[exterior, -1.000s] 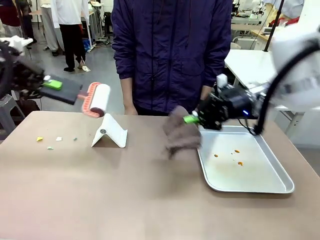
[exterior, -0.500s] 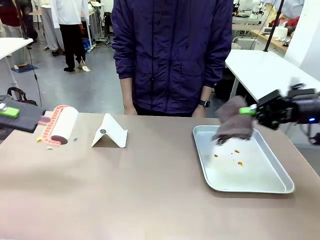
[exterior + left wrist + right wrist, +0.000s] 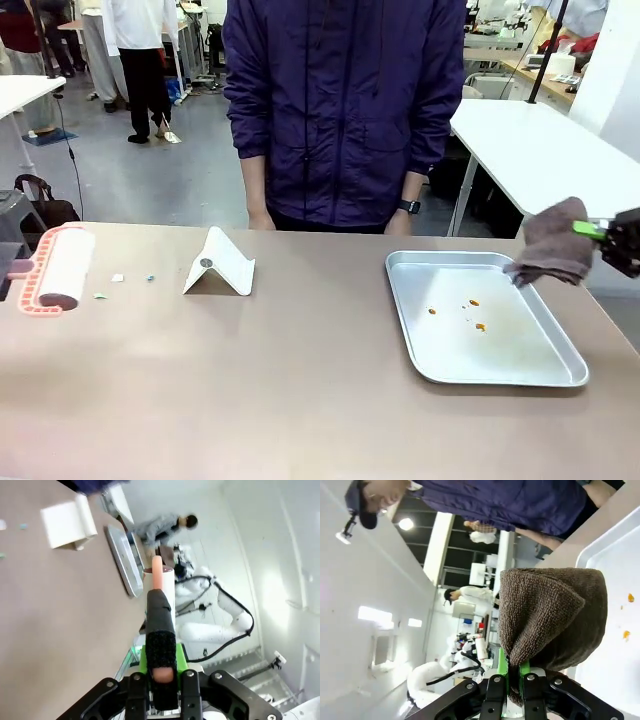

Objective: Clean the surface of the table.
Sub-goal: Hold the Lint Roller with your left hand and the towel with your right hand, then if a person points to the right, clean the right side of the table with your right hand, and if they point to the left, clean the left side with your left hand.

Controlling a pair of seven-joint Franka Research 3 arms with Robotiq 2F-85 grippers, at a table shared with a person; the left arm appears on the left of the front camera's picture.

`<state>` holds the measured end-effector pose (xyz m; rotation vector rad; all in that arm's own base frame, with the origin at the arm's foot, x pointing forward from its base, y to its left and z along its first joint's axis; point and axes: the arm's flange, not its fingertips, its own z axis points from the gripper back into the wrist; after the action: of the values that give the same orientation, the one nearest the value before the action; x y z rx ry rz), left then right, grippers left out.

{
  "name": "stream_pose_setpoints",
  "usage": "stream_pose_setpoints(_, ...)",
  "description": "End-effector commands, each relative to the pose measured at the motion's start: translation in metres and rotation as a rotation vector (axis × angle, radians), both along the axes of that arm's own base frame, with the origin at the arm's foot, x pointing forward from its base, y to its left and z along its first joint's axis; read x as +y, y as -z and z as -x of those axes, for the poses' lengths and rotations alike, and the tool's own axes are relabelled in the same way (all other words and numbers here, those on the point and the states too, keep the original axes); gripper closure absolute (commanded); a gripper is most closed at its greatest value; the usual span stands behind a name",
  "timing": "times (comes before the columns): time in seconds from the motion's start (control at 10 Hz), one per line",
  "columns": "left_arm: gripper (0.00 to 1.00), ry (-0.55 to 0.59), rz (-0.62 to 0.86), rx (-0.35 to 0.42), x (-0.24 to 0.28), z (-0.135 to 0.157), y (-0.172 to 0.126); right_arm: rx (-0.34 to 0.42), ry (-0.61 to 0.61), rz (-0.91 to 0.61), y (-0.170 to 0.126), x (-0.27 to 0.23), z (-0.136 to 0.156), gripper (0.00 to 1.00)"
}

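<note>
Both tools have swung outward since a second ago: lint roller [image 3: 55, 268] now low at the far left edge, handle clenched in the left fingers [image 3: 188, 692], likely lining up on the paper scraps [image 3: 117, 278] nearby. White stand [image 3: 220, 263] mid-left. Tan surface [image 3: 250, 400] spans the foreground, person standing behind it. Tray [image 3: 540, 378] holds orange crumbs [image 3: 473, 303]; right fingers [image 3: 494, 692] grasp a brown cloth [image 3: 553, 245] over its far right corner. Busy workshop beyond.

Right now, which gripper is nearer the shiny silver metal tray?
Right. The right gripper holds a brown terry cloth by the tray's far right corner; the left gripper holds a pink-framed white lint roller at the brownish-tan table's opposite end.
</note>
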<state>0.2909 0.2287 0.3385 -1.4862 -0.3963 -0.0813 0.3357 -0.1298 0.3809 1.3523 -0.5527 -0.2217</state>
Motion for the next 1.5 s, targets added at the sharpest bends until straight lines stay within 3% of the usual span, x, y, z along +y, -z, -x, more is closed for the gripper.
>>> stream_pose_setpoints(0.0, 0.97, -0.181, -0.002, 0.128, 0.026, 0.018, -0.005, -0.221, 0.011, -0.042, 0.054, 0.029, 0.080, 1.00)
stream_pose_setpoints(0.2, 0.97, -0.244, 0.002, 0.232, 0.040, 0.007, 0.000, -0.181, 0.070, -0.045, 0.071, 0.037, 0.072, 1.00)
stream_pose_setpoints(0.3, 0.97, -0.156, -0.019, 0.118, 0.039, 0.025, 0.008, -0.149, 0.022, -0.032, 0.037, -0.028, 0.018, 1.00)
stream_pose_setpoints(1.4, 0.97, -0.156, -0.019, 0.118, 0.039, 0.025, 0.008, -0.149, 0.022, -0.032, 0.037, -0.028, 0.018, 1.00)
